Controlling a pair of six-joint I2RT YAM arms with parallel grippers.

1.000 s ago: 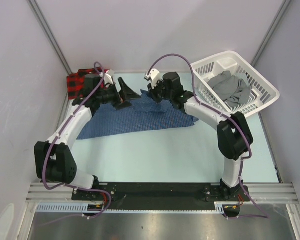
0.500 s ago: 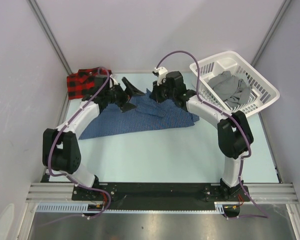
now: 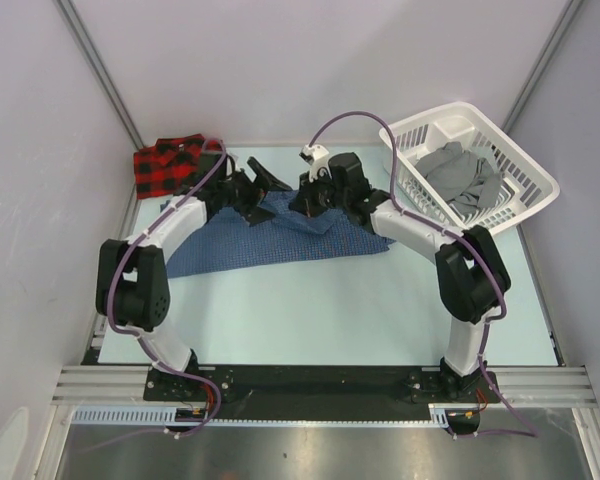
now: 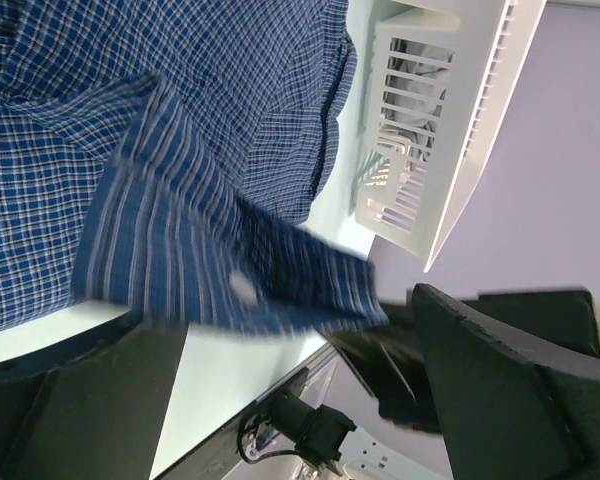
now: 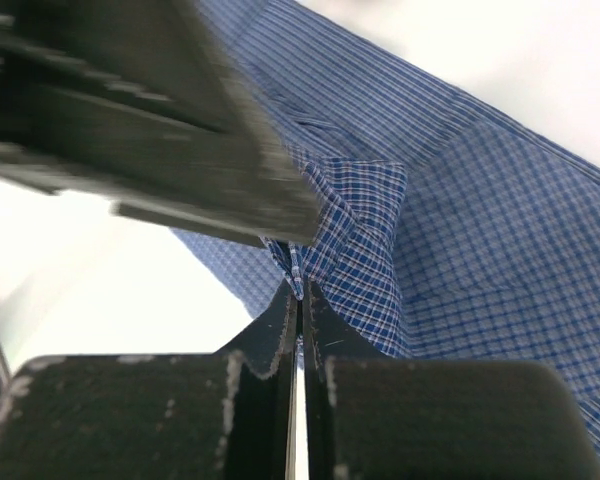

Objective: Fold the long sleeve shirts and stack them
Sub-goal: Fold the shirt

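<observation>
I have the dark blue fine-check cloth shirt (image 3: 280, 238) spread on the pale tabletop (image 3: 330, 310) just to the left of the white slatted plastic basket (image 3: 528, 170). Its right edge lies close to the basket's near-left wall.

The right fingers (image 3: 302, 203) sit over the far edge of the blue shirt, left of the basket. From the right wrist camera I can see them pressed fully together on a small raised fold of the checked cloth, pinched right at their tips, with the rest of the shirt lying flat beyond.

The left fingers (image 3: 263, 192) are a little farther left of the basket, near the right pair, and they stand spread wide apart. In the left wrist view a striped cuff of the blue shirt, with one white button (image 4: 242, 288) on it, hangs across the gap between them. I cannot tell whether either one touches the cloth. That same view shows the basket's wall beyond the shirt.

The red-and-black plaid flannel shirt (image 3: 165, 165) lies folded well to the left of the basket, at the far-left corner of the tabletop and apart from the blue shirt. A crumpled grey cloth garment (image 3: 460, 180) rests inside the basket.
</observation>
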